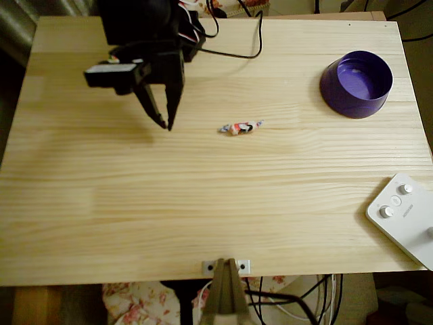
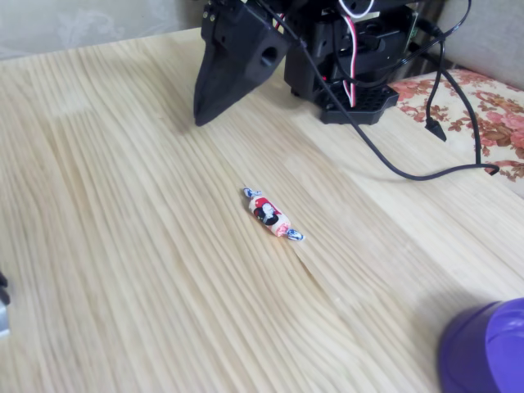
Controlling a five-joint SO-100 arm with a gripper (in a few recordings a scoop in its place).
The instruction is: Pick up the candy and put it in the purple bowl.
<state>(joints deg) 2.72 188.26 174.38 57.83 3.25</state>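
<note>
My setup in a home room

My arm sits on a pale pine counter (image 1: 216, 223); floral fabric (image 2: 491, 106) lies beside it and also shows under the near edge, a curtain (image 1: 27, 20) hangs at one corner, and loose cables (image 1: 237, 40) trail off the back.

The matte black plastic arm (image 1: 145, 40) ends in a black two-finger gripper (image 1: 164, 124) with tapering, pointed fingers (image 2: 225, 74), one pierced by a round hole. Red, white and black wires (image 2: 354, 41) loop across its blocky body, and a thin black cable (image 2: 385, 155) trails from its ribbed black base (image 2: 356, 102).
</note>
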